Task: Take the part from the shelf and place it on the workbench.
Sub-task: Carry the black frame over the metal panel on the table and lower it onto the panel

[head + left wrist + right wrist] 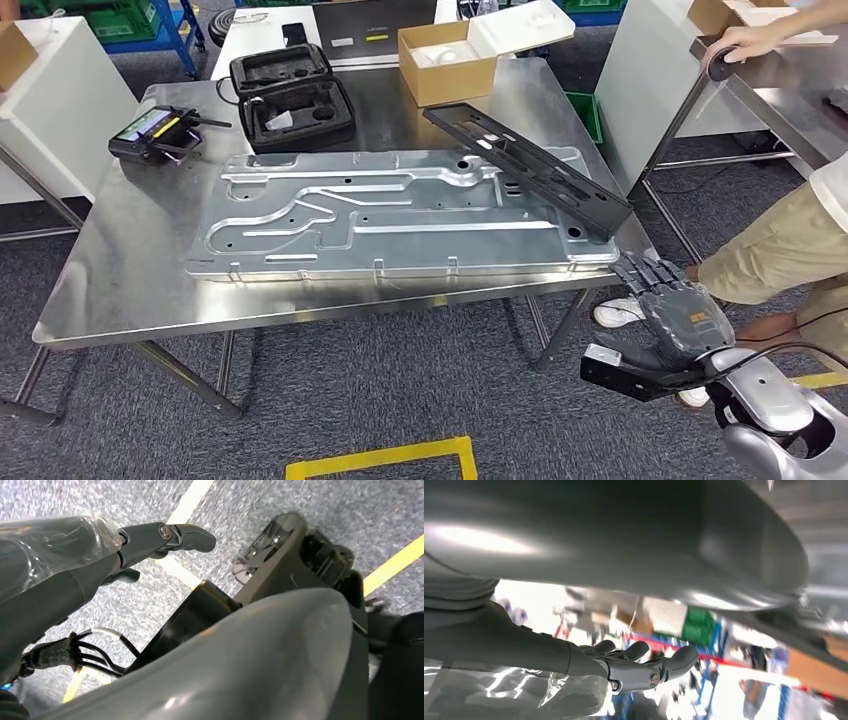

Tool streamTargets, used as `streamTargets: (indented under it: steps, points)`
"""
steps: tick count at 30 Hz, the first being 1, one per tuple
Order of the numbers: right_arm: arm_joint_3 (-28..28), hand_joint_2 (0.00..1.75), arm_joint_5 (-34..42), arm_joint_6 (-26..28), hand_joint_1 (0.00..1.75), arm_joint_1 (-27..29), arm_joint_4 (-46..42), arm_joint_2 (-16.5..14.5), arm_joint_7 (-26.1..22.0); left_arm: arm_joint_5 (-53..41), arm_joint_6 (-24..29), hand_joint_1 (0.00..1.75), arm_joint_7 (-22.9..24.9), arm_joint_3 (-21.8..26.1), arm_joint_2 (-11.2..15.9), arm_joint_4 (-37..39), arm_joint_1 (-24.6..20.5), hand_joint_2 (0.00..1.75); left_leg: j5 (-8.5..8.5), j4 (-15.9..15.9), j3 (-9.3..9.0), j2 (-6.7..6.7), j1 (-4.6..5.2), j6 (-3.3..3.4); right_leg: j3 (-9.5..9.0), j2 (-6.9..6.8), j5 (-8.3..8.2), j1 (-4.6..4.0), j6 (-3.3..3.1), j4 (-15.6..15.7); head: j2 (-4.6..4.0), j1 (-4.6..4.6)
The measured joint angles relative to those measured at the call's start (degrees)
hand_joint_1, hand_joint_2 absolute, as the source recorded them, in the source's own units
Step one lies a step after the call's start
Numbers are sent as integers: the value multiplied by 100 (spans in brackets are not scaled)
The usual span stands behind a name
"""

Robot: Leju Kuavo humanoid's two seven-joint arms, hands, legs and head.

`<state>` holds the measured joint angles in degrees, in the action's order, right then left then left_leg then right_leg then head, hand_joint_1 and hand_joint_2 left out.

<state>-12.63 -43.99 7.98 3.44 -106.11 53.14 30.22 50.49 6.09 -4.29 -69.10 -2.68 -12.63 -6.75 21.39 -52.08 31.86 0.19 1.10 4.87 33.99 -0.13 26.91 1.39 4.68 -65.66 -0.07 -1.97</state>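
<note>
The long black part lies slantwise on the steel workbench, its near end resting on a large silver stamped plate. My right hand hovers just off the bench's near right corner, a little below the part's end and apart from it, with its fingers spread and nothing in them. The right wrist view shows that hand from behind, with nothing in it. My left hand hangs over the grey floor and holds nothing.
A black foam-lined case, a cardboard box and a handheld controller sit at the bench's back. A person stands close at the right, one hand on a second table. Yellow tape marks the floor.
</note>
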Motion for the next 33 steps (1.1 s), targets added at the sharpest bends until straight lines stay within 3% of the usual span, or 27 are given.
streamTargets:
  steps: [1, 2, 4, 6, 7, 9, 11, 12, 13, 15, 16, 17, 19, 21, 22, 23, 24, 26, 27, 28, 29, 30, 31, 33]
  points:
    - [29, 0, 162, 189, 0, 81, 130, -81, -95, 12, 13, 0, 2, 1, 1, 0, -1, 0, -31, -45, 63, -4, -3, -31, -359, 0, -5, 6, 21, 497, 0, -6]
    - [50, 0, 346, 422, 0, 168, 288, -182, -221, 22, 28, 0, 7, 2, -1, 0, -2, 0, -63, -88, 106, -9, -1, -66, -648, 5, 23, 4, 3, 911, 1, -7]
    - [53, 0, 740, 928, 0, 293, 675, -400, -546, 45, 61, 0, 16, 3, -2, 0, 0, 0, -117, -145, 148, -19, 8, -123, -856, 18, 143, -24, -86, 1261, 1, -2]
    - [20, 0, 1269, 1387, 0, 354, 1213, -698, -986, 83, 94, 0, 20, 6, -3, 0, 5, 0, -137, -192, 181, -25, -15, -186, -794, 11, 90, -38, -206, 1233, 1, 6]
    - [-12, 0, 1613, 1565, 0, 353, 1538, -878, -1261, 98, 112, 0, 20, 8, -3, 0, 8, 0, -47, -287, 230, -27, -28, -217, -756, 2, 45, -46, -261, 1225, 1, 8]
    - [-95, 0, 2421, 1827, 0, 291, 2287, -1299, -1903, 114, 145, 0, 20, 13, -3, 0, 8, 0, 385, -792, 430, -31, -49, -262, -642, -10, -63, -51, -353, 1227, 0, 10]
    - [-193, 0, 3261, 1871, 0, 138, 3147, -1771, -2601, 114, 165, 0, 26, 17, -3, 0, 6, 0, 864, -1597, 699, -31, -48, -274, -481, 0, -187, -73, -388, 1223, 0, 13]
    - [-237, 0, 3673, 1839, 0, 52, 3643, -2030, -2947, 114, 169, 0, 32, 18, -3, 0, 5, 0, 959, -1889, 765, -32, -42, -267, -392, 6, -253, -89, -396, 1222, 0, 14]
    - [-274, 0, 4049, 1779, 0, -15, 4139, -2277, -3241, 112, 172, 0, 40, 19, -3, 0, 5, 0, 930, -1994, 736, -32, -31, -248, -299, 10, -319, -107, -401, 1220, 0, 13]
    - [-315, 0, 4587, 1607, 0, -115, 4976, -2690, -3604, 108, 176, 0, 55, 19, -3, -1, 1, 0, 674, -1566, 357, -33, 8, -160, -124, 15, -444, -144, -407, 1221, 0, 11]
    - [-319, 0, 4804, 1502, 0, -169, 5358, -2891, -3681, 103, 178, 0, 60, 19, 2, -1, -9, 0, 602, -1078, 2, -33, 47, -89, -47, 21, -507, -153, -405, 1218, 1, 8]
    - [-314, 0, 4977, 1411, 0, -223, 5707, -3077, -3723, 99, 179, 0, 63, 19, 8, -1, -26, 0, 599, -578, -345, -25, 88, -24, 11, 22, -564, -161, -398, 1216, 1, 7]
    - [-298, 0, 5202, 1290, 0, -294, 6357, -3415, -3750, 94, 180, 0, 65, 19, 19, 0, -58, 0, 637, 47, -761, -12, 161, 57, 52, 7, -667, -152, -360, 1230, 1, -2]
    - [-289, 0, 5269, 1234, 0, -335, 6841, -3661, -3753, 93, 180, 0, 72, 19, 17, 0, -61, 0, 536, 133, -743, -2, 170, 95, 52, -13, -745, -141, -300, 1261, 0, -1]
    - [-279, 0, 5335, 1183, 0, -360, 7042, -3758, -3725, 89, 180, 0, 78, 19, 17, 0, -59, 0, 465, 173, -712, 1, 158, 117, 78, -6, -692, -139, -272, 1232, 0, 3]
    - [-260, 0, 5437, 1114, 0, -388, 7239, -3847, -3674, 83, 180, 0, 83, 19, 18, 0, -58, 0, 383, 206, -667, 8, 143, 141, 129, 0, -536, -136, -241, 1123, 0, 4]
    - [-231, 0, 5561, 1032, 0, -405, 7402, -3910, -3602, 74, 180, 0, 87, 19, 20, 0, -56, 0, 302, 230, -607, 13, 127, 153, 210, 7, -271, -128, -214, 894, 0, 5]
    - [-171, 0, 5779, 897, 0, -437, 7660, -4039, -3410, 48, 180, 0, 99, 19, 25, 0, -55, 0, 174, 223, -444, 19, 125, 164, 416, 12, 321, -103, -157, 144, 0, -3]
    - [-144, 0, 5846, 860, 0, -462, 7802, -4125, -3283, 30, 180, 0, 112, 18, 25, 0, -53, 0, 109, 215, -354, 29, 125, 154, 475, 12, 464, -92, -132, -213, 0, -3]
    - [-123, 0, 5889, 843, 0, -489, 7943, -4213, -3131, 13, 179, 0, 127, 17, 25, 0, -50, 0, 48, 201, -262, 39, 123, 141, 459, 11, 464, -85, -113, -427, 0, -4]
    - [-104, 0, 5911, 841, 0, -514, 8081, -4307, -2979, -1, 178, 0, 143, 16, 25, 0, -48, 0, -8, 177, -171, 50, 117, 125, 341, 10, 344, -78, -100, -439, 0, -4]
    - [-86, 0, 5923, 842, 0, -534, 8201, -4393, -2828, -13, 177, 0, 155, 15, 25, 0, -46, 0, -54, 140, -81, 56, 108, 105, 107, 8, 174, -70, -91, -219, 0, -3]
    - [-70, 0, 5928, 842, 0, -551, 8302, -4469, -2695, -22, 176, 0, 164, 14, 25, 0, -47, 0, -91, 83, 4, 58, 103, 81, -209, 7, 78, -62, -85, 175, 0, -3]
    - [-34, 0, 5963, 830, 0, -600, 8476, -4607, -2483, -43, 176, 0, 183, 11, 26, 0, -53, 0, -148, -45, 142, 69, 105, 25, -776, 13, 111, -79, -128, 1006, 0, -10]
